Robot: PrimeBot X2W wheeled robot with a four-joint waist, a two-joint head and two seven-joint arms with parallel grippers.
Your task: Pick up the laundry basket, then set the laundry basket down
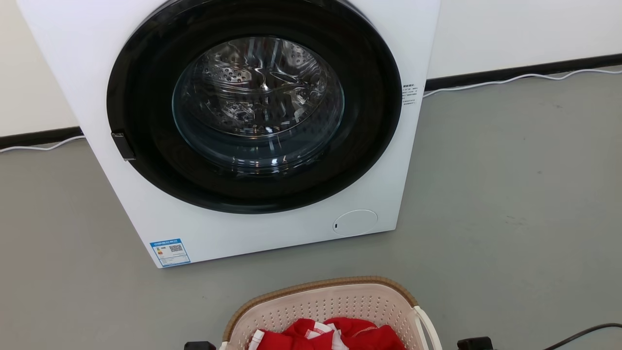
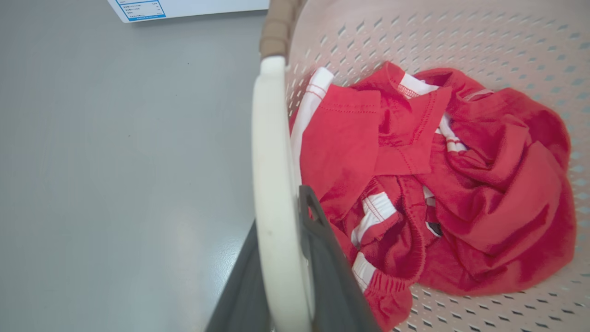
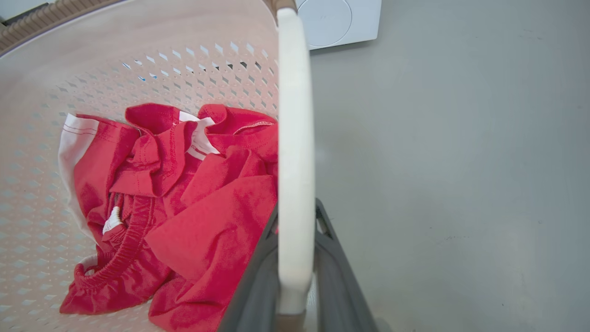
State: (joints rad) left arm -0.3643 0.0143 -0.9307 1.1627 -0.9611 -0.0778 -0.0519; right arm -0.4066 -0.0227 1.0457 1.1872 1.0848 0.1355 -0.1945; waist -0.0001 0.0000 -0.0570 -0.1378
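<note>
The laundry basket [image 1: 330, 299] sits between the two grippers, carrying a crumpled red and white garment [image 2: 415, 184]. The left gripper [image 2: 280, 216] is clamped on the basket's white side handle [image 2: 272, 138], one dark finger on the inside, the other on the outside; the right gripper [image 3: 297, 214] pinches the opposite handle [image 3: 295, 115] the same way. Ahead of both hands stands the white washing machine [image 1: 146, 214], with grey floor [image 1: 510, 218] to the outside of each hand. Whether the basket is off the floor cannot be told. The step in hand looks like the two-handed hold for the lift. The next move likely calls for both arms to travel together and level, so the basket neither tilts nor slips
</note>
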